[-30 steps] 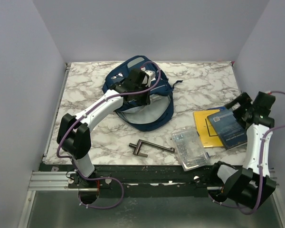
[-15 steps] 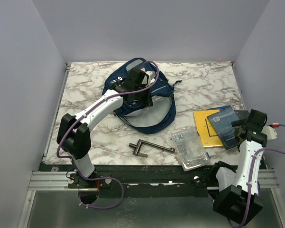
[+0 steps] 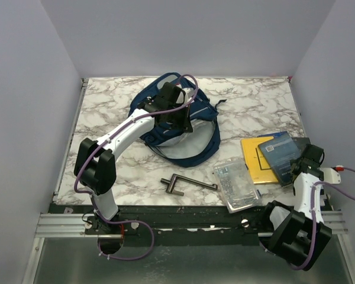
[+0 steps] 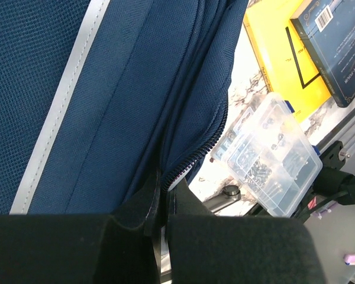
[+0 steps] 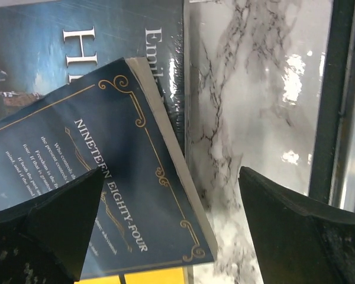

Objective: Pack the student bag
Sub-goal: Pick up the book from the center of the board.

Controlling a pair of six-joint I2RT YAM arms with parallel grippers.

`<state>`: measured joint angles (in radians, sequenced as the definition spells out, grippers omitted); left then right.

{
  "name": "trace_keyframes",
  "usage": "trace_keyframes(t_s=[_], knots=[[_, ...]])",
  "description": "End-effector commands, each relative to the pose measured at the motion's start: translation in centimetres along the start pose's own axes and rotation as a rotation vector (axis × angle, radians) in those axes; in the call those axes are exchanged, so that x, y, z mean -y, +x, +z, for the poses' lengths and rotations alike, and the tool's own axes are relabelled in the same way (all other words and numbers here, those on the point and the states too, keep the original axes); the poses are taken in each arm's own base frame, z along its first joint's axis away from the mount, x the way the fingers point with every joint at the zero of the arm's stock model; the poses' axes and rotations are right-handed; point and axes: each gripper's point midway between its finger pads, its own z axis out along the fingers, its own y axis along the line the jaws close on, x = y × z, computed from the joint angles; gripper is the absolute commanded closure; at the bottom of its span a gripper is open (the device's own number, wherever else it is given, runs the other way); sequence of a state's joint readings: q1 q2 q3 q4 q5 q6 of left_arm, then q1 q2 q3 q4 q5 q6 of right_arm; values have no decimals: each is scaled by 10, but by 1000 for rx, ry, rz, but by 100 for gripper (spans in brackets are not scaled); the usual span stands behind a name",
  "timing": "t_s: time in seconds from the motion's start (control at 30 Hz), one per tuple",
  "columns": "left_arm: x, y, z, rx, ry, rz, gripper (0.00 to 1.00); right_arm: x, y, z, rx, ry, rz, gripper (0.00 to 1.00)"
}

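Observation:
The student bag (image 3: 147,97), a navy backpack with grey trim, lies at the table's back centre with its mouth gaping toward the front. My left gripper (image 3: 180,120) hangs over that opening, shut on the bag's zippered edge (image 4: 189,163), which it holds up off the table. In the left wrist view the jaws (image 4: 164,198) are pinched together on that fabric. My right gripper (image 3: 306,158) is open at the near right corner of the books. Its fingers (image 5: 53,219) straddle the corner of a navy paperback (image 5: 106,195) without touching it.
The navy paperback (image 3: 283,155) lies on a yellow book (image 3: 254,161), with another dark book (image 5: 77,47) behind it. A clear plastic box of small parts (image 3: 236,184) and a dark metal T-shaped tool (image 3: 186,184) lie near the front edge. The table's right rail (image 5: 337,100) is close by.
The right arm has dropped and drawn back from above the books to their near right corner, still open. The left gripper has moved the bag's edge slightly to the right.

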<state>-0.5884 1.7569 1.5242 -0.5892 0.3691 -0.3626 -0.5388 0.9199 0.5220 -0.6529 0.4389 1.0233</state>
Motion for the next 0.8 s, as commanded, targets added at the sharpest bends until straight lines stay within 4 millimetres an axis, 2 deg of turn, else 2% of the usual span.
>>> trace_keyframes(t_s=[0.0, 0.07, 0.13, 0.27, 0.37, 0.5, 0.6, 0.67, 0.77], knots=[[31, -22, -25, 66, 102, 1, 100, -33, -16, 11, 88, -152, -28, 0], [33, -21, -24, 62, 113, 4, 100, -45, -11, 11, 73, -223, -42, 0], [31, -18, -20, 50, 108, 2, 100, -62, 1, 12, 16, -317, -101, 0], [33, -17, -15, 42, 112, 11, 100, -84, 34, 20, -133, -404, -160, 2], [33, -19, -16, 49, 103, 25, 100, -104, 44, 21, -173, -484, -212, 6], [31, -22, -16, 52, 94, 32, 100, -137, 59, 10, -242, -621, -258, 9], [30, -20, -13, 40, 95, 32, 100, -154, 71, 2, -293, -680, -314, 11], [28, -19, -11, 36, 87, 31, 100, -158, 74, -1, -319, -688, -356, 8], [30, -18, -12, 30, 98, 31, 100, -145, 69, 4, -321, -579, -387, 0]])
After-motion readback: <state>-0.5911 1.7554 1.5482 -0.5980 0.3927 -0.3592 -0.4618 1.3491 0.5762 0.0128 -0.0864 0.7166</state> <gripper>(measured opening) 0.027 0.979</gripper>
